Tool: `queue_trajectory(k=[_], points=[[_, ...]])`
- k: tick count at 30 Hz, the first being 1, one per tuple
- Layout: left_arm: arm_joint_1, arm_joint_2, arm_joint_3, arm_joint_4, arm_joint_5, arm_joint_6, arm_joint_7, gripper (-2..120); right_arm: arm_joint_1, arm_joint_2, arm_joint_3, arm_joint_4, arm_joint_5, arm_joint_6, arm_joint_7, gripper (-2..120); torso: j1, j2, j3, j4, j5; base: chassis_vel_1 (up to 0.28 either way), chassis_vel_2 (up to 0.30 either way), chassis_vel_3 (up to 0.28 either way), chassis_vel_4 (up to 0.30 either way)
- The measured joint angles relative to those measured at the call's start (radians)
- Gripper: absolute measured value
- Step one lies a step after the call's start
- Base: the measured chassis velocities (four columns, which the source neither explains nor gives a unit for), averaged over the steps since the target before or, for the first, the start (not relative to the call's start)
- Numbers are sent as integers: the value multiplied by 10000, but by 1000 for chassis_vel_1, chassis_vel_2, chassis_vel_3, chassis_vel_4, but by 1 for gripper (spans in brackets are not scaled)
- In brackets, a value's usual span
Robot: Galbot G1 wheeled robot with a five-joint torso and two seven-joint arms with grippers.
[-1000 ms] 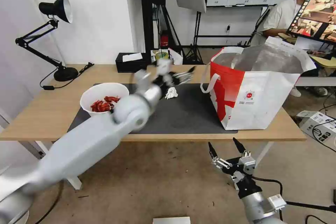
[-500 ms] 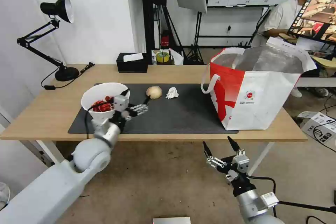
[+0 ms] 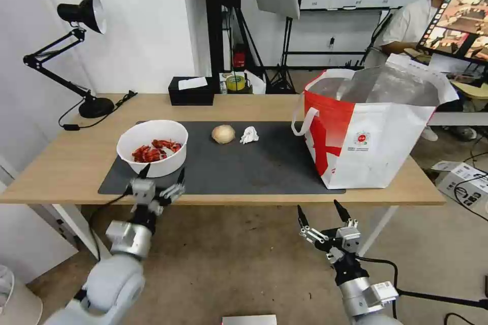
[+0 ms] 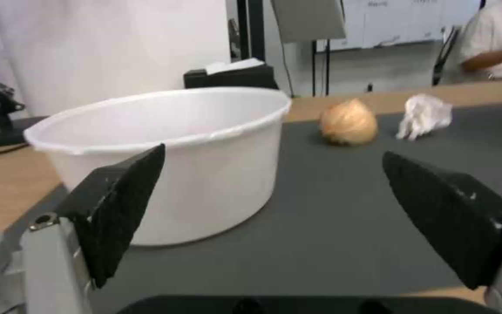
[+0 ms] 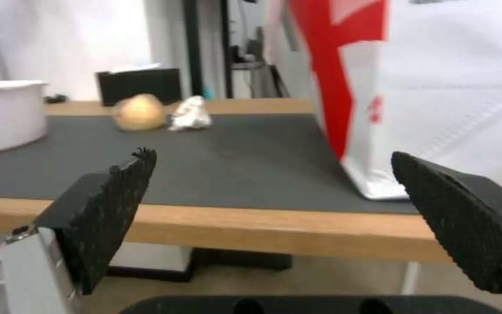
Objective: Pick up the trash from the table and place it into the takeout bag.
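On the table's (image 3: 76,162) dark mat (image 3: 254,162) stand a white bowl of red shells (image 3: 152,153) at the left, a round beige lump (image 3: 223,133) and a small crumpled white tissue (image 3: 248,135) near the middle. The red-and-white takeout bag (image 3: 371,129) stands open at the right, its foil lining showing. My left gripper (image 3: 162,177) is open at the table's front edge, just in front of the bowl (image 4: 164,152). My right gripper (image 3: 319,210) is held open in front of the table's front edge, left of the bag (image 5: 431,96). The lump (image 4: 348,127) and tissue (image 4: 425,115) lie beyond the left fingers.
A black tissue box (image 3: 191,91) sits at the table's back edge and a black desk lamp (image 3: 81,51) at the far left. A person sits at a screen behind the bag. Cardboard boxes (image 3: 465,177) lie on the floor at the right.
My left arm has swept back from over the middle of the mat, past the bowl, and dropped to the table's front edge. The round beige lump came into view. The right gripper barely moved.
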Motion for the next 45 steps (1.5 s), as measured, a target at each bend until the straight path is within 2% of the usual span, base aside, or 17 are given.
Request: queue_trajectory(k=[7,14,18,24,45], points=[[1057,-407,-918,-105,788,58,-287,100,-77,131,40,13,-77,22,116,100,1,0,1,6,-1,0,0,0,0],[1554,-679,-1266,-214,872,24,-339,100,-122,187,53,-15,-125,38,112,100,2,0,1,4,0,0,0,0,0],[1727,-771,-1297,-309,810,29,-340,100,-159,198,80,-16,-173,38,115,100,1,-1,1,5,0,0,0,0,0],[2206,-769,-1349,-609,97,206,-327,100,-198,184,81,11,-143,29,138,100,1,-1,1,5,0,0,0,0,0],[2159,-673,-1243,-430,-9,324,-232,100,35,65,79,-158,90,-29,131,100,2,-1,1,4,0,0,0,0,0]])
